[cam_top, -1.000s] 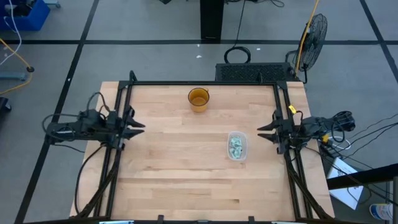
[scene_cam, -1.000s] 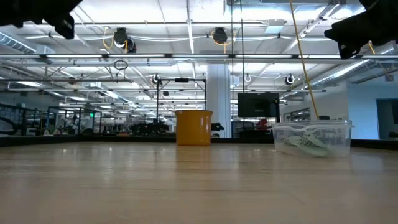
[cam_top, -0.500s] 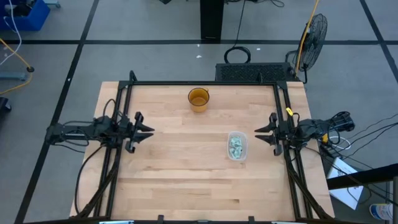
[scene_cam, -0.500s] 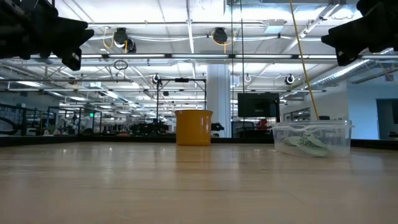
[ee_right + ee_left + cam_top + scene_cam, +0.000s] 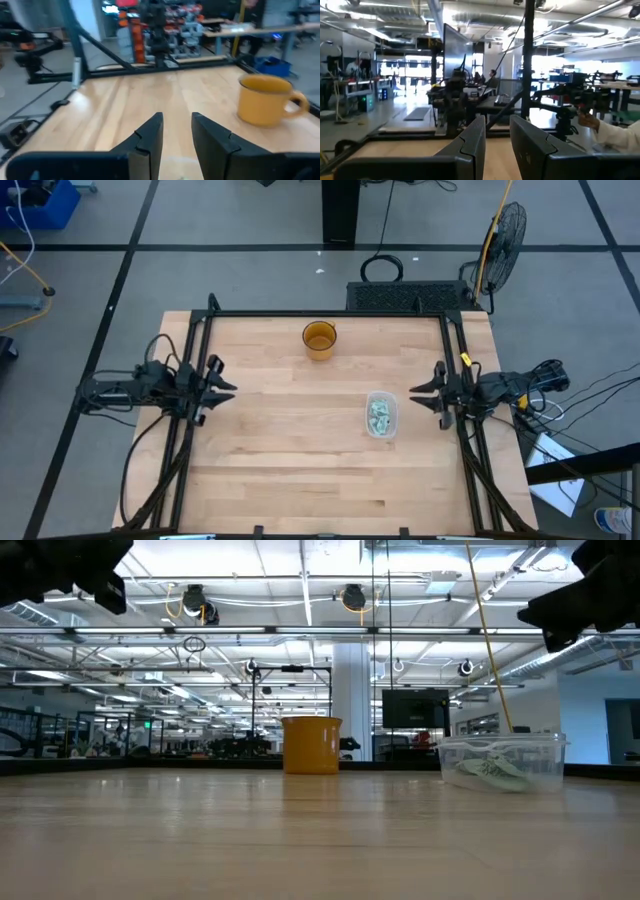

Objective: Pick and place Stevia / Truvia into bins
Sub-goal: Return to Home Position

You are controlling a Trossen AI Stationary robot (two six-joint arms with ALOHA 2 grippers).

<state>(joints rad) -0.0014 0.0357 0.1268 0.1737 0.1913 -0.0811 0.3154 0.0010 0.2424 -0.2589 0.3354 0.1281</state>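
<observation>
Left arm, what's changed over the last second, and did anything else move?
The left gripper reached out over the table, then drew back toward the left edge, empty. The right gripper barely shifted. The clear bin, its Stevia sachets and the amber mug stayed put.

Clear glossy plastic bin [image 5: 547, 764] on matt wooden table [image 5: 280, 470].

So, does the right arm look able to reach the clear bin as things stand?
Probably yes. The right gripper hangs open at the table edge, facing the bin, with only bare wood between them; the cup stands off that line. The left gripper waits opposite.
</observation>
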